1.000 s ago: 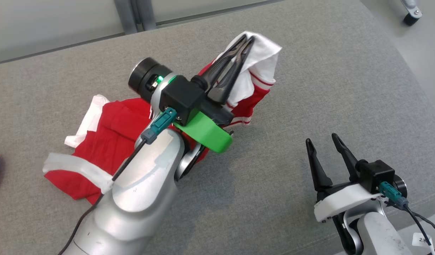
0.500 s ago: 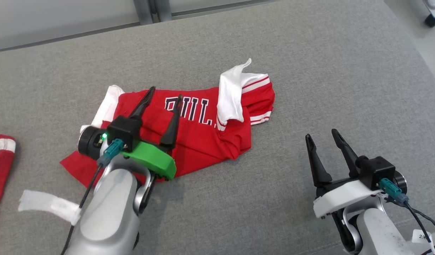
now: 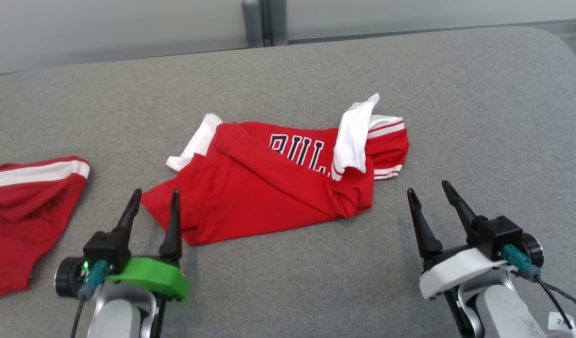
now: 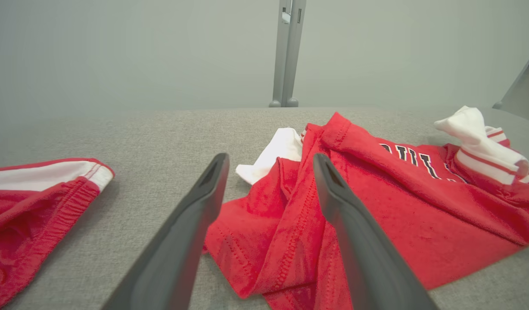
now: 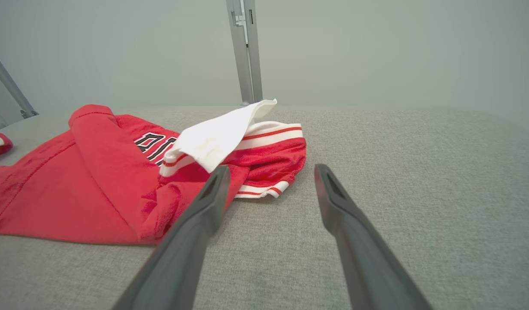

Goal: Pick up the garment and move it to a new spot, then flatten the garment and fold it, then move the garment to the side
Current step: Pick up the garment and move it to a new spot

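The garment (image 3: 250, 197) is soft, matt red cloth with white trim. The cushion (image 3: 480, 117) beneath is coarse grey woven fabric. The left gripper (image 3: 156, 193) has smooth dark plastic fingers (image 3: 172, 225).

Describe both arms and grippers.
Each gripper has two long, dark, tapering fingers on a black block, plus a teal cable plug. The left gripper has a green mount and a small green light; the right gripper has a white mount. Both forearms are pale silver. A white tag with handwriting hangs by the right arm.
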{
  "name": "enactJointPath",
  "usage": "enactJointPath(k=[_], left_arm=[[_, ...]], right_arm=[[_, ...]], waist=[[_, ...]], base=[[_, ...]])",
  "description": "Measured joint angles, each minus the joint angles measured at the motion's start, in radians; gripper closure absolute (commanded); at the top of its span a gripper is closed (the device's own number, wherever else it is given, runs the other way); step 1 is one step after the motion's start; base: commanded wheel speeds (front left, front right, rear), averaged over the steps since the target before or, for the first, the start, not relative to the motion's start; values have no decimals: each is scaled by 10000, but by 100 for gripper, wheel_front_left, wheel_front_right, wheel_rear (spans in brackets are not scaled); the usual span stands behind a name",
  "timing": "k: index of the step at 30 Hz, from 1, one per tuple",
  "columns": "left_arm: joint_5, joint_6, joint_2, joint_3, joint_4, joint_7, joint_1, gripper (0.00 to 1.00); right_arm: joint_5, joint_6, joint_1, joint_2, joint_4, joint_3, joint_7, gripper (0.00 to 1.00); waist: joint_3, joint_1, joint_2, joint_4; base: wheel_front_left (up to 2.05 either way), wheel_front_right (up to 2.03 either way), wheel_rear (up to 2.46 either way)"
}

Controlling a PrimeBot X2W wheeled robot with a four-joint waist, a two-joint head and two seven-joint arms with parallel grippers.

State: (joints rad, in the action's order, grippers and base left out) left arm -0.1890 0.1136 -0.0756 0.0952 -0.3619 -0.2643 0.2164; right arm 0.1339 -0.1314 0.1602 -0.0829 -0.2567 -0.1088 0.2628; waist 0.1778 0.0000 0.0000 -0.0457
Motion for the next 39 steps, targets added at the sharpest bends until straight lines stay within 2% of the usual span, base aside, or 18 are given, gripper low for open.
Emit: enactJointPath(k=[9,16,26,39], left_arm=[[270,17,167,-1298,627,0,-1669,0],[359,19,234,-1536,966,2,-2457,0],[88,19,255,-788,1037,2,-2418,0],[56,50,257,140,1239,2,-1779,0]], right_arm=[[-36,0,-378,100,-142,-100,0,0],[46,0,-605,117,-157,-119,0,0],[261,0,-267,27,-466,-322,2,0],[1354,0,2252,-61,-3210,424,2,0]], waist=[[-732,-1,0,415],[-1061,-1,0,594],[-873,-1,0,1083],[-89,-1,0,2325]], base=[[0,0,0],[0,0,0],[0,0,0],[0,0,0]])
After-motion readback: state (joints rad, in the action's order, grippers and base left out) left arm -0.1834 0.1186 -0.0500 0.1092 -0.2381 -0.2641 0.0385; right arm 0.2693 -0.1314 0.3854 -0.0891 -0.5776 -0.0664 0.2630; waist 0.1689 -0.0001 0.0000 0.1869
